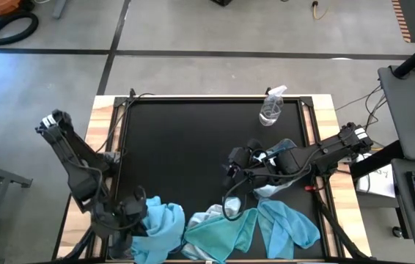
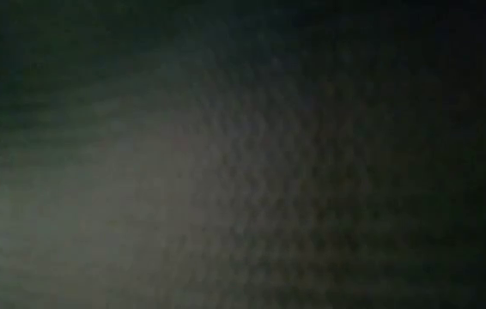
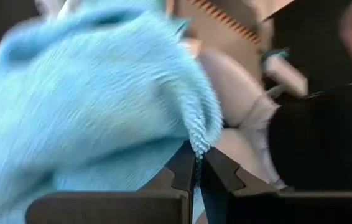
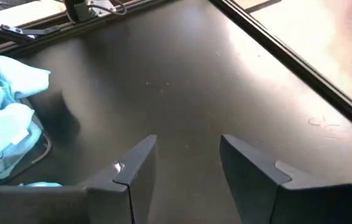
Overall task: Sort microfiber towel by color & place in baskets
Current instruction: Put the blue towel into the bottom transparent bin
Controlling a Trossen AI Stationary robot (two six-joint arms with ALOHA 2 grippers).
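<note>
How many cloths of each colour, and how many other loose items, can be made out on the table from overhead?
Sky-blue cloths: 2
Teal cloths: 1
Pale whitish cloths: 2
Spray bottle: 1
Total: 6, as far as the overlaps let them be told apart.

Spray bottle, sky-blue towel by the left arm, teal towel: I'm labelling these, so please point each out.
spray bottle (image 1: 272, 109), high view, its clear body.
sky-blue towel (image 1: 160, 220), high view, middle folds.
teal towel (image 1: 226, 233), high view, its centre.
</note>
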